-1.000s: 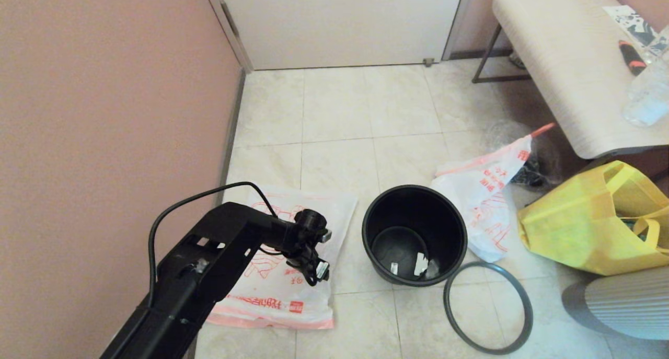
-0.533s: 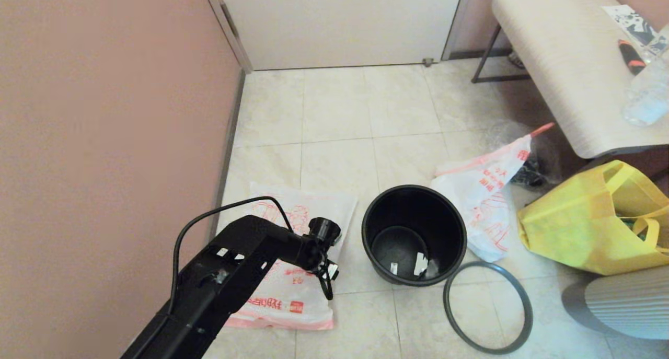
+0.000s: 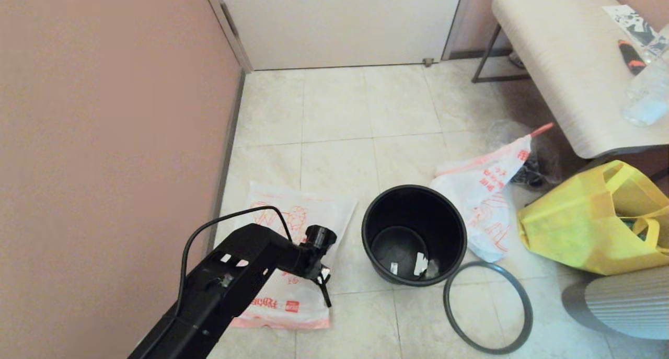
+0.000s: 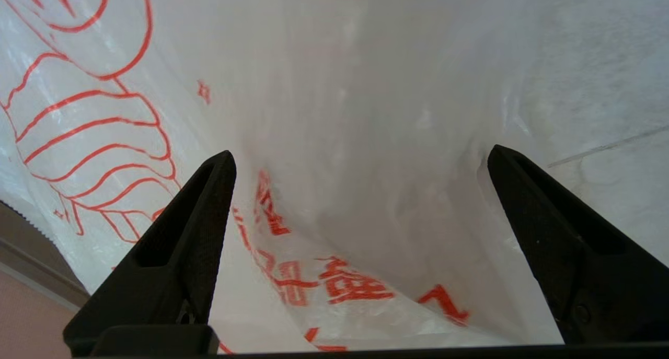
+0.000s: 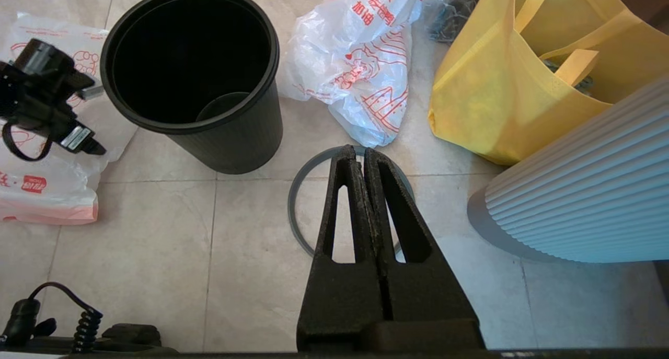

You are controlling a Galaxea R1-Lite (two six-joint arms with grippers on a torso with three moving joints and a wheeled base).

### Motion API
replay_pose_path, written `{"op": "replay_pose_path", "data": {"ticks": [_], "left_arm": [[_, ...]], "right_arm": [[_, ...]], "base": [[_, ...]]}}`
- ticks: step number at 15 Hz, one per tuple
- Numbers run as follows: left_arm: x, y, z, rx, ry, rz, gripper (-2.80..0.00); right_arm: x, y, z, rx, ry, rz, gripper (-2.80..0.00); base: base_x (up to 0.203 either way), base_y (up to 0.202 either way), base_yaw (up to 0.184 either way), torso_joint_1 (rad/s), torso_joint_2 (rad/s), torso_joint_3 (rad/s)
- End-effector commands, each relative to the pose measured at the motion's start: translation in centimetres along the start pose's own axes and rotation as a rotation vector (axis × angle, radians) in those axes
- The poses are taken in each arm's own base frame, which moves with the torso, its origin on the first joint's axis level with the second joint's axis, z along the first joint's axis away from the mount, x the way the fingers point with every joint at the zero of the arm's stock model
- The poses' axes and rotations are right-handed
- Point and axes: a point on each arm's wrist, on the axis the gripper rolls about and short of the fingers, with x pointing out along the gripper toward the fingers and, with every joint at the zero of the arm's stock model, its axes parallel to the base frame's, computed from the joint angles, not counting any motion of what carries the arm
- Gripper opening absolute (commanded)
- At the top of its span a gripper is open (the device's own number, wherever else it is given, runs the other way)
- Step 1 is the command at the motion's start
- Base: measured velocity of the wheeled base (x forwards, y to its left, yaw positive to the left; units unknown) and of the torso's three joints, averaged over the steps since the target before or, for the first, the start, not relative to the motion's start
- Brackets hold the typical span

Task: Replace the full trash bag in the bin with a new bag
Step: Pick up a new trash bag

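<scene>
Black bin (image 3: 414, 235) with a few small white scraps inside on tiled floor, new bag (image 3: 292, 228) flat just left of it with unreadable red print, left gripper (image 4: 360, 160) spread wide low over that bag, full trash bag (image 3: 483, 192) touching bin's right side, grey hoop (image 3: 487, 307) lying near bin, right gripper (image 5: 356, 158) pressed closed, empty, above hoop.

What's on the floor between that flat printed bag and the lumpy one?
In the head view, the black bin stands between the new bag and the full trash bag.

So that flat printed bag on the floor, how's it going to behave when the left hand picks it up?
The new bag looks thin and wrinkled, so it will probably drape limply. Lying flat, it seems empty and light. The open left hand may pinch only one glossy layer, which could slip.
</scene>
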Motion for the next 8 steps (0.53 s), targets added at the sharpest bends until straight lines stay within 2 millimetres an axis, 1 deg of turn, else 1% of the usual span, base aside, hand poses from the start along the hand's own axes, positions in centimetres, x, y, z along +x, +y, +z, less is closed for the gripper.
{"op": "replay_pose_path", "data": {"ticks": [1,2,8], "left_arm": [[0.5,0.1,-0.5,-0.001,0.015,0.005,0.00],[0.6,0.2,-0.6,0.000,0.020,0.006,-2.80],[0.9,1.3,-1.1,-0.010,0.047,0.014,-2.80]], "right_arm": [[0.1,0.0,-0.3,-0.001,0.011,0.000,-2.80],[0.1,0.0,-0.3,-0.001,0.011,0.002,-2.80],[0.1,0.0,-0.3,0.000,0.011,0.001,-2.80]], "base": [[0.000,0.000,0.000,0.000,0.00,0.000],[0.000,0.000,0.000,0.000,0.00,0.000],[0.000,0.000,0.000,0.000,0.00,0.000]]}}
